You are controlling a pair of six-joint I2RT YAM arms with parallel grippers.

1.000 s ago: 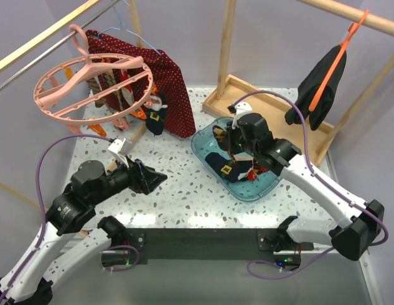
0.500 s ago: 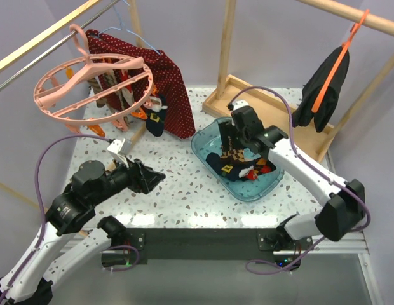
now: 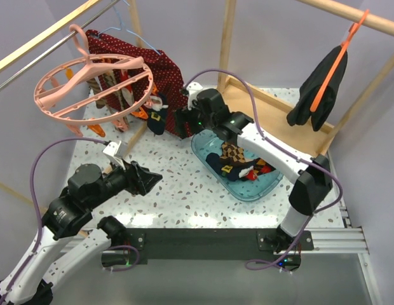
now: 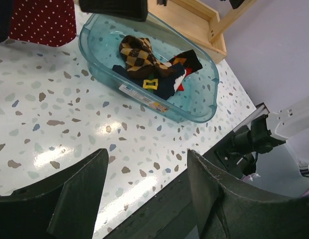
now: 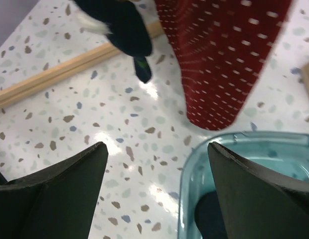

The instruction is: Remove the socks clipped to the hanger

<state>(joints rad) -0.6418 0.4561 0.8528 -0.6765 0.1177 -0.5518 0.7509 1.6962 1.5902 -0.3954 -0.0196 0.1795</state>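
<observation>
Top view, pink ring hanger (image 3: 89,86): is hanging tilted from the rail in the upper left of the frame, above the speckled surface (image 3: 178,190).
Top view, clipped socks (image 3: 121,95): are dangling under the ring, in front of the red dotted cloth (image 3: 168,73); a navy sock (image 3: 156,119) is hanging at the ring's lower right.
Top view, right hand (image 3: 176,124): is reaching leftward at frame centre, just beside the navy sock, fingers apart and carrying nothing.
Top view, left hand (image 3: 148,179): is hovering over the surface at lower left, pointing right, fingers apart and empty.
Top view, blue tub (image 3: 260,189): is standing right of centre; loose socks (image 3: 232,160), navy and argyle, are lying inside it.
Top view, black garment (image 3: 318,86): is hanging on a thin orange hanger (image 3: 342,47) at upper right, above a wooden tray (image 3: 273,108).
Left wrist view, left hand's fingers (image 4: 79,194): are standing wide apart along the bottom edge, with nothing between them.
Left wrist view, blue tub: is sitting at upper centre; an argyle sock (image 4: 138,52) is lying on a navy one with a yellow buckle mark.
Left wrist view, red dotted cloth: is showing its corner at upper left.
Right wrist view, right hand's fingers (image 5: 50,194): are spreading wide in the lower corners, gripping nothing.
Right wrist view, navy sock: is hanging, blurred, at the top left of centre, beside the red dotted cloth at upper right.
Right wrist view, blue tub: is showing its rim at the bottom, right of centre.
</observation>
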